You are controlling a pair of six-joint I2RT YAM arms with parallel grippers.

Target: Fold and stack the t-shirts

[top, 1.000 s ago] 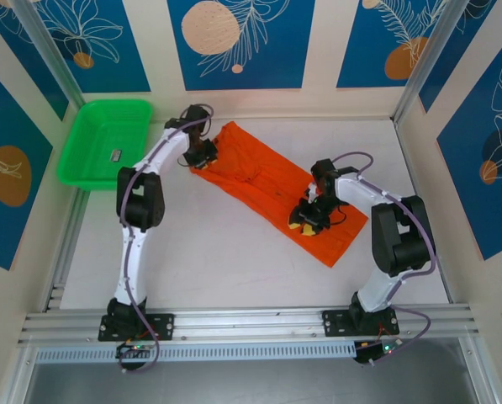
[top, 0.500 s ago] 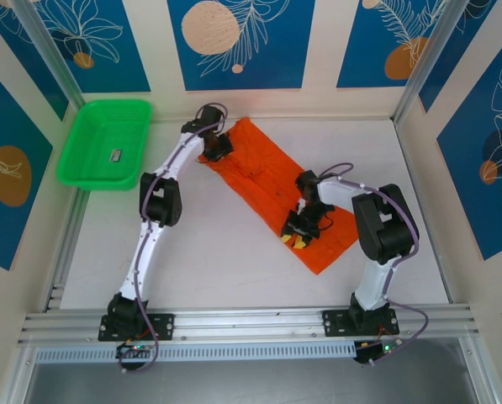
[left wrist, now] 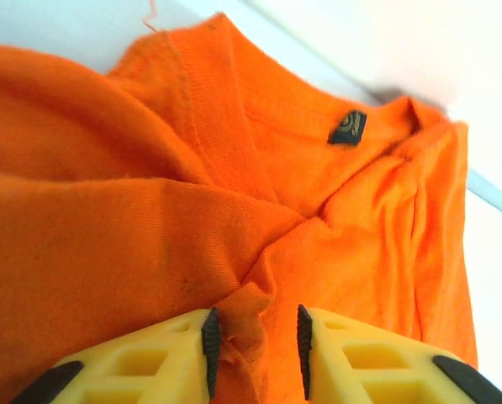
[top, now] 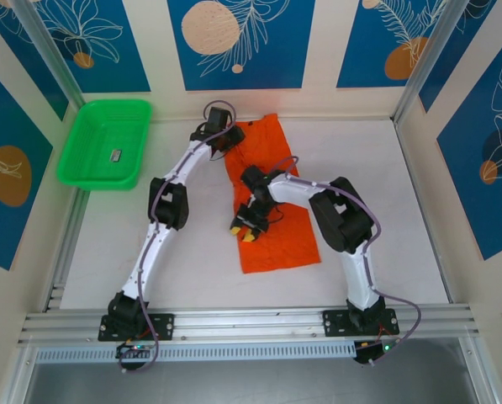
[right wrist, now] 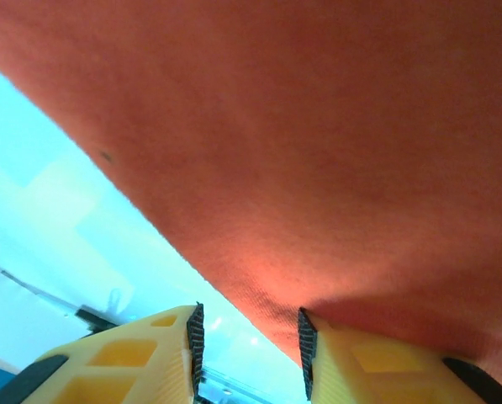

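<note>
T-shirt [top: 280, 244], light and limp, likely handles best by its hems: left gripper [left wrist: 255, 345] opens around a cloth ridge below the collar [left wrist: 225, 101], right gripper's [right wrist: 249, 337] hold at the edge is unclear.

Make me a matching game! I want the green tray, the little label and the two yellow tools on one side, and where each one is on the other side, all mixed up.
Things:
1. green tray
2. neck label
3. left tool
4. right tool

Places:
A. at the long side edge of the orange t-shirt, partway along it
B. at the far left corner of the table
C. small and dark, sewn inside the t-shirt's neck
D. at the t-shirt's neck end, with cloth bunched in its gap

Pairs: 1-B, 2-C, 3-D, 4-A
</note>
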